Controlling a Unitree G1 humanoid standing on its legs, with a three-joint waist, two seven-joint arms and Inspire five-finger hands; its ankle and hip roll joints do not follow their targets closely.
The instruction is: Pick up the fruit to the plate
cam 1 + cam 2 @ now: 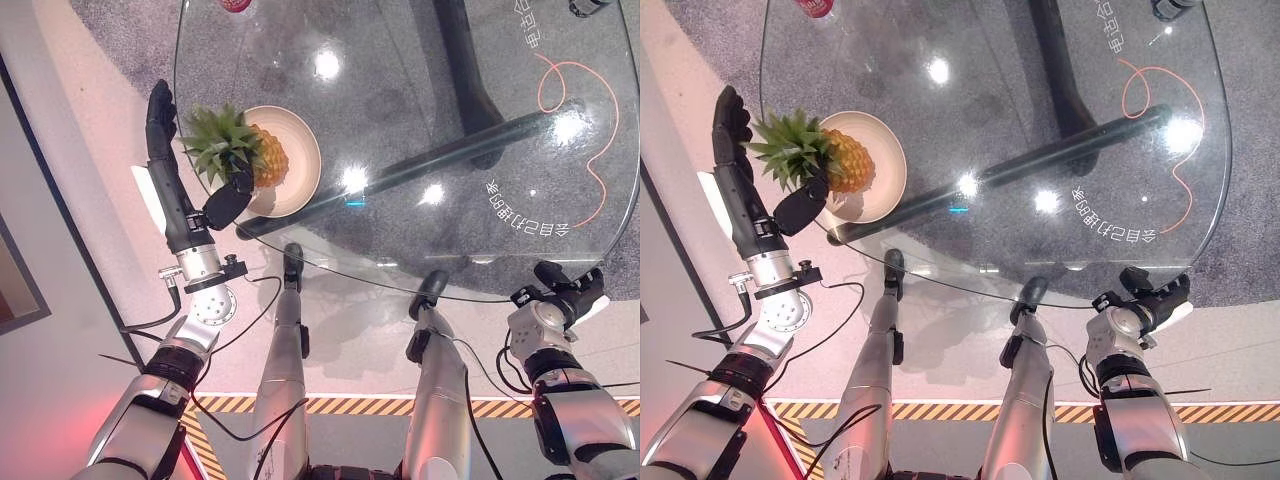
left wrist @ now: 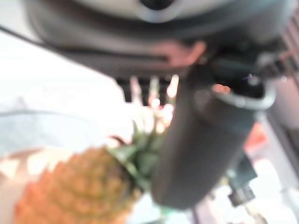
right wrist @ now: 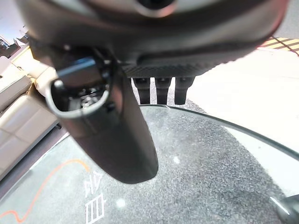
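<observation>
The pineapple [image 1: 262, 157], orange with a spiky green crown, lies on the plate [image 1: 304, 170] just beside the left hand [image 1: 170, 170], whose fingers are straight. The right hand [image 1: 572, 290] looks curled, empty.

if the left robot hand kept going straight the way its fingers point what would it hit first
Probably nothing: the left robot hand points along the glass table's rim, with the pineapple and plate off to its thumb side. Depth is unclear.

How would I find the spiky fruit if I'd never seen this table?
Start at the round glass table and go to its edge by the robot's left hand. A cream plate sits there, and on it lies the pineapple, orange-yellow with green spiky leaves.
</observation>
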